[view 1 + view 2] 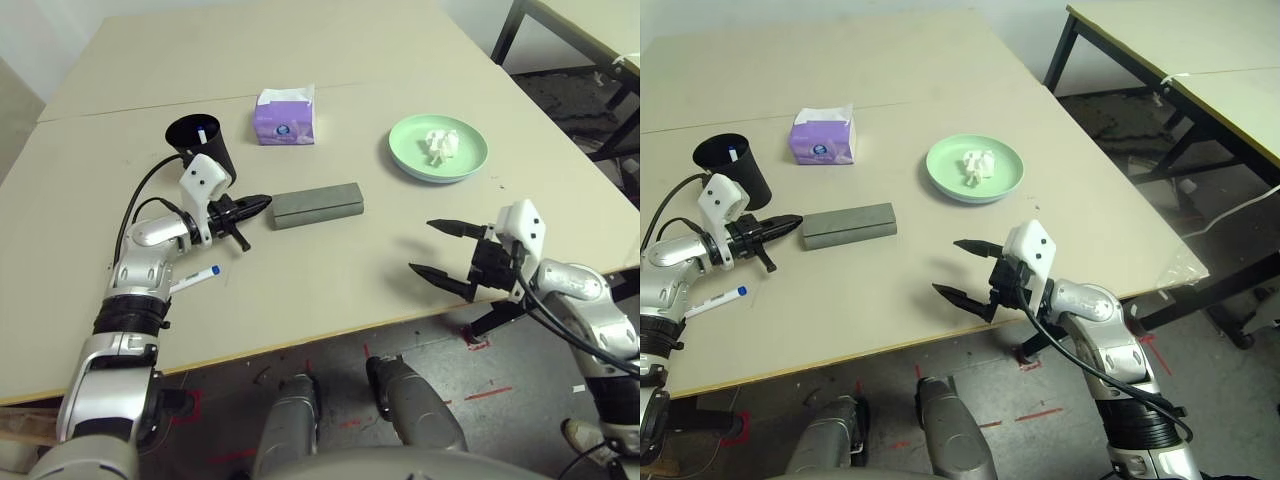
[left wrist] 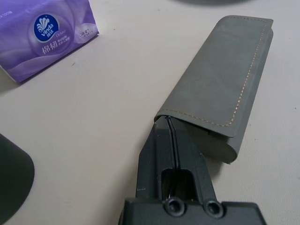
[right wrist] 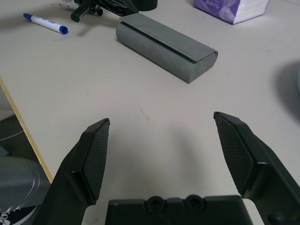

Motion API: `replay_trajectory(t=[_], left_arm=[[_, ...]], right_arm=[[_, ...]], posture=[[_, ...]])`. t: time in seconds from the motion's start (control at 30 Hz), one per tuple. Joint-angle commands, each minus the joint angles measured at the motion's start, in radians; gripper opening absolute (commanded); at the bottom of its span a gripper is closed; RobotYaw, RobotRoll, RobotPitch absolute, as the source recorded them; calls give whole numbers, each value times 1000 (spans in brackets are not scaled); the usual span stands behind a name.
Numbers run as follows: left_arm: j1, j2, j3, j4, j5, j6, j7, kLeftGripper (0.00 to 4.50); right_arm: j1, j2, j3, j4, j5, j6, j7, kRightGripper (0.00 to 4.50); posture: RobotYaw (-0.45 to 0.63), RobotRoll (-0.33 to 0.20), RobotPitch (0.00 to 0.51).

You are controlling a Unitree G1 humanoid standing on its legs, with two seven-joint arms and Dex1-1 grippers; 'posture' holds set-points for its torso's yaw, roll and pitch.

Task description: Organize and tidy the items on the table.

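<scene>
The left pincer (image 1: 262, 204) is pressed tight together, its thin black tips touching the near end of the grey glasses case (image 1: 316, 205), and that smooth stitched box could be sliding or spinning away across the flat beige table (image 1: 300, 290) if the tips are pushing it off-centre, maybe bumping the soft purple tissue box (image 1: 284, 117) beyond it. The blue-capped marker (image 1: 196, 278) is lying behind that pincer, beside its arm, a round stick the arm could be rolling off the edge. The right pincer (image 1: 440, 248) is spread wide and holding nothing, with the crumpled tissue on the round green plate (image 1: 470, 150) sitting well beyond it.
</scene>
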Motion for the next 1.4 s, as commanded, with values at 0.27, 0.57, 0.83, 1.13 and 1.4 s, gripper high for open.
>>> replay_trajectory(t=[0.27,0.57,0.83,1.13,1.4], left_arm=[[6,35,9,11,-6,3,-12,42],[118,95,58,-103,-51,63,-33,42],[324,359,213,-263,-133,153,-165,42],[334,598,243,-258,-141,136,-377,2485],[170,682,34,-252,-63,81,-594,4477]], right_arm=[[-28,1,3,-1,-2,-8,1,4500],[-20,4,7,7,-2,-11,2,4500],[-9,13,15,35,-1,-6,14,4500],[22,21,17,1,16,-43,38,4500],[3,19,112,-16,53,-200,266,4500]], posture=[[-238,0,143],[-224,0,157],[-172,0,188],[-148,0,206],[-169,0,214]])
